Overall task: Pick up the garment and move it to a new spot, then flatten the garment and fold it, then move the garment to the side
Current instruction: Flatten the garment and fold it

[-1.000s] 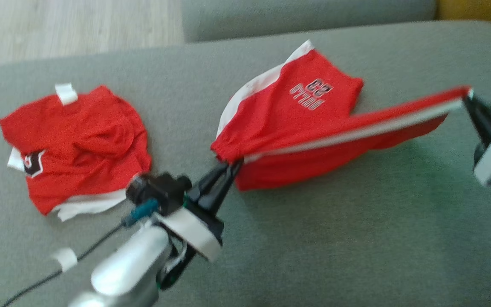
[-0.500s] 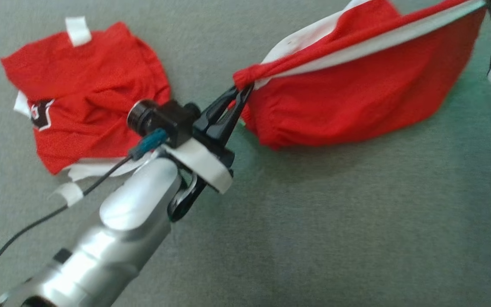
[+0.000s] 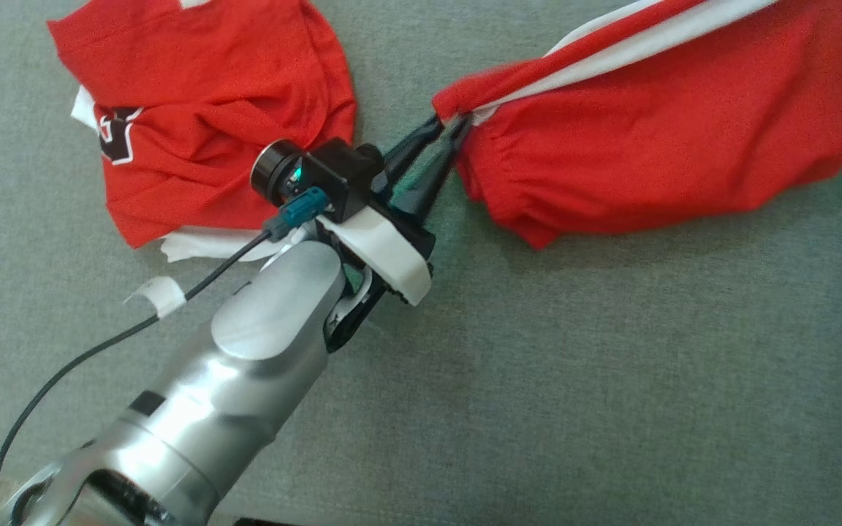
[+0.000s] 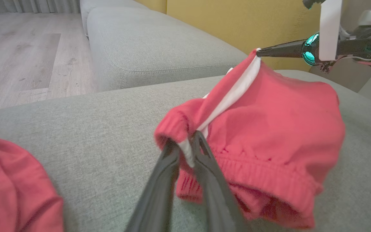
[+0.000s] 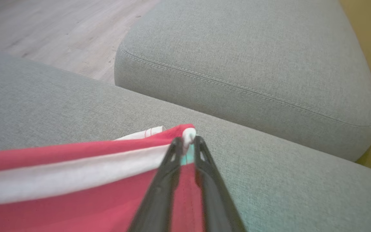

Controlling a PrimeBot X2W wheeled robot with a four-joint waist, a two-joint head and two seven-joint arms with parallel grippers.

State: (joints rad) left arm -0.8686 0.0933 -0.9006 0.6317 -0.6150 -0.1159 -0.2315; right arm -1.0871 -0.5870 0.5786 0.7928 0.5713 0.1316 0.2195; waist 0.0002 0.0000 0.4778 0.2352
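1. Head view: you have the shorts (image 3: pixel 655 131) hung by their white-striped edge, and the rest sags in a red pouch low over the grey couch (image 3: pixel 574 365). You cannot tell here whether the lowest fold touches the cushion. The left fingers (image 3: pixel 441 164) still hold the bunched waistband end. A thin gap shows lower down between them, and the tips are starting to let go of the cloth. The other red garment (image 3: pixel 216 95) lies crumpled beyond the left arm (image 3: pixel 245 380), apart from the shorts.

2. Left wrist view: the white stripe sits caught between the two left fingers (image 4: pixel 159 190), with the gathered elastic of the shorts (image 4: pixel 269 129) hanging just beside them. Across the cloth, the right fingers (image 4: pixel 279 51) hold the far corner higher up, so the striped edge slopes up toward them. The bottom of the pouch looks to rest on the couch (image 4: pixel 92 129).

3. Right wrist view: the right fingers (image 5: pixel 163 187) stand almost together, and the white hem corner of the shorts (image 5: pixel 76 206) is nipped at their very tips. From there the stripe runs off fairly straight.

4. Where you stand, judged from this: the pick-up is done, and both ends are still between the fingers over open couch, so the carry to a new spot looks under way or near its end. The shorts are not yet laid flat. Flattening, folding and moving them aside are all left to do.
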